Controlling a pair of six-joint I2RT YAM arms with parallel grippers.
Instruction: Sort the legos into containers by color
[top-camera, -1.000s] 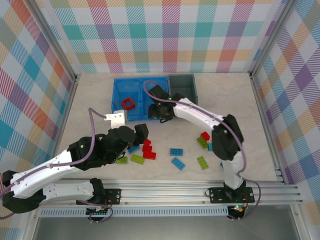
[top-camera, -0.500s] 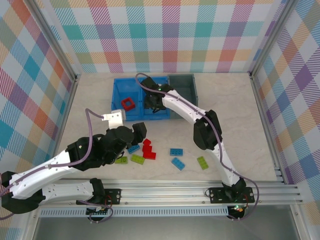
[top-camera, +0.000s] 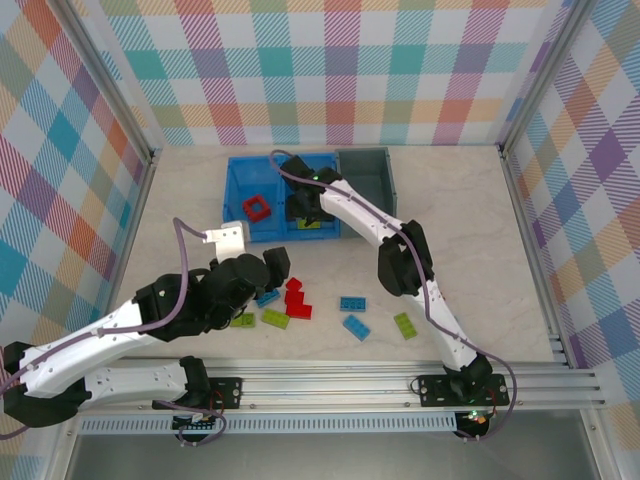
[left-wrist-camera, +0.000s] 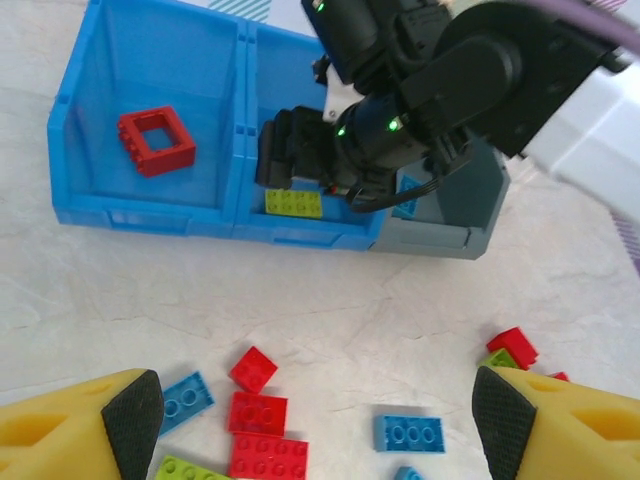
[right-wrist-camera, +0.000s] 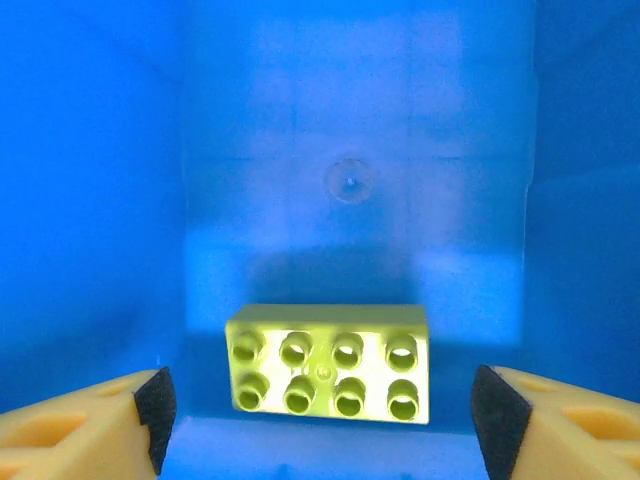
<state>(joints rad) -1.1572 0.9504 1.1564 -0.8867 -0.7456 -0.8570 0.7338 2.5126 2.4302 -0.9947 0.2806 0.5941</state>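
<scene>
My right gripper (right-wrist-camera: 318, 410) hangs open inside the right compartment of the blue bin (top-camera: 236, 188). A lime brick (right-wrist-camera: 328, 362) lies loose on that compartment's floor between its fingers, touching neither; the same brick (left-wrist-camera: 293, 203) shows under the right arm. A red square frame (left-wrist-camera: 156, 140) lies in the left compartment. The dark grey bin (top-camera: 368, 172) adjoins the blue one on the right. My left gripper (left-wrist-camera: 315, 420) is open above loose legos: red bricks (left-wrist-camera: 258, 413), a blue brick (left-wrist-camera: 408, 433) and another blue brick (left-wrist-camera: 187, 400).
More legos lie on the table: lime (top-camera: 275, 318), lime (top-camera: 405, 325), blue (top-camera: 356, 327), and a red one (left-wrist-camera: 515, 345) by the right arm's elbow (top-camera: 400, 258). That arm stretches across the middle of the table. Checked walls enclose the table.
The right gripper has moved further into the blue bin's right compartment and opened, leaving the lime brick on the floor. The left arm has hardly moved.
</scene>
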